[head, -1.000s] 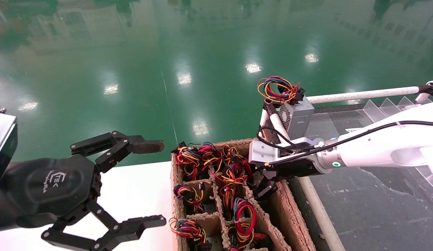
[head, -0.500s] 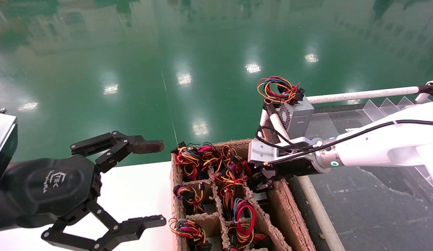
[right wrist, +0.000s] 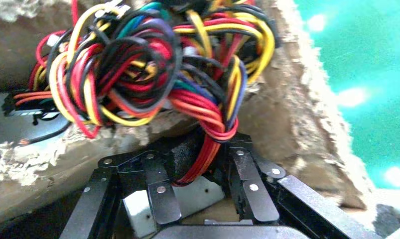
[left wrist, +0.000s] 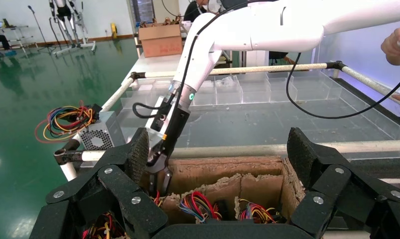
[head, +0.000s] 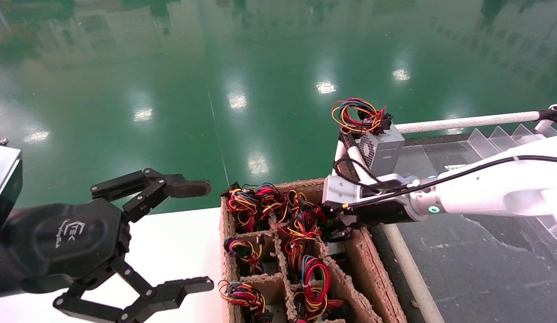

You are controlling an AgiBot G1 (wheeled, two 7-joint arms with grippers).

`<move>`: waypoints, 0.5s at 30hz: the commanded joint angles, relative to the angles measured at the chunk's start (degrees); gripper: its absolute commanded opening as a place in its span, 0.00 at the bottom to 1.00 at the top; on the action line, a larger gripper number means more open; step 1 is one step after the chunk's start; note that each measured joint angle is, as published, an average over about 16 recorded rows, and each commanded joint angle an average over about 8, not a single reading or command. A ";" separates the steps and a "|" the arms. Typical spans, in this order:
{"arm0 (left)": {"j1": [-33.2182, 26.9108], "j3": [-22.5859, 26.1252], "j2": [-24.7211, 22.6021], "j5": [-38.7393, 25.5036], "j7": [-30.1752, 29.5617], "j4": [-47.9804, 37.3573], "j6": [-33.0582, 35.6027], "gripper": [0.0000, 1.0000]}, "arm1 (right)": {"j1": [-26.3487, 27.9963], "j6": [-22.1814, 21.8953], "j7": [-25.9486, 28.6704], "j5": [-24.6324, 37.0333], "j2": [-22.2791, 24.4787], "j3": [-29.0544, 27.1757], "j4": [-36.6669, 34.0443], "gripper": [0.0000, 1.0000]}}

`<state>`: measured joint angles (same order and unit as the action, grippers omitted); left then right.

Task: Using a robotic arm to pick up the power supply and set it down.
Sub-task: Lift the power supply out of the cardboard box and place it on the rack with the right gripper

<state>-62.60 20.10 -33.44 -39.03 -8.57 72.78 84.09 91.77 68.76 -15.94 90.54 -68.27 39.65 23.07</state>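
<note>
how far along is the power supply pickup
Early. The right gripper is down in the cardboard crate, fingers around the wires of a power supply, which sits low in its compartment. Lifting and setting down remain. The left gripper hangs open beside the crate.

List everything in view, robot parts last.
Crate: one, brown cardboard, divided, centre.
Wire bundles: several, red-yellow-black, in the crate's compartments.
Power supply: one, grey, in the crate at the right gripper.
Fan box: one, grey, loose wire coil on top, behind the crate.
Table: one, white, left of the crate.
Left gripper: black, fingers open, over the table.
Right gripper: black, on a white arm, down in the crate.
</note>
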 commanded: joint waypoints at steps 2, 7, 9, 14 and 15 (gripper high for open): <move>0.00 0.00 0.00 0.00 0.00 0.00 0.00 1.00 | -0.05 -0.16 -0.09 -0.82 0.53 -0.62 -0.06 0.00; 0.00 0.01 0.00 0.00 0.00 0.00 0.00 1.00 | -0.35 -0.61 -0.14 -2.60 1.63 -1.97 0.03 0.00; 0.00 0.01 0.00 0.01 0.00 0.00 0.00 1.00 | -0.41 -0.77 -0.13 -3.38 2.12 -2.57 0.15 0.00; 0.00 0.01 0.00 0.01 0.01 0.00 0.00 1.00 | -0.31 -0.82 -0.04 -5.31 3.56 -4.04 0.97 0.00; 0.00 0.01 0.01 0.01 0.01 0.00 -0.01 1.00 | -0.27 -0.78 0.00 -5.70 3.89 -4.34 1.25 0.00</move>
<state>-62.61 20.11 -33.43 -39.02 -8.56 72.78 84.08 91.52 68.07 -15.83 84.77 -64.26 35.26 24.62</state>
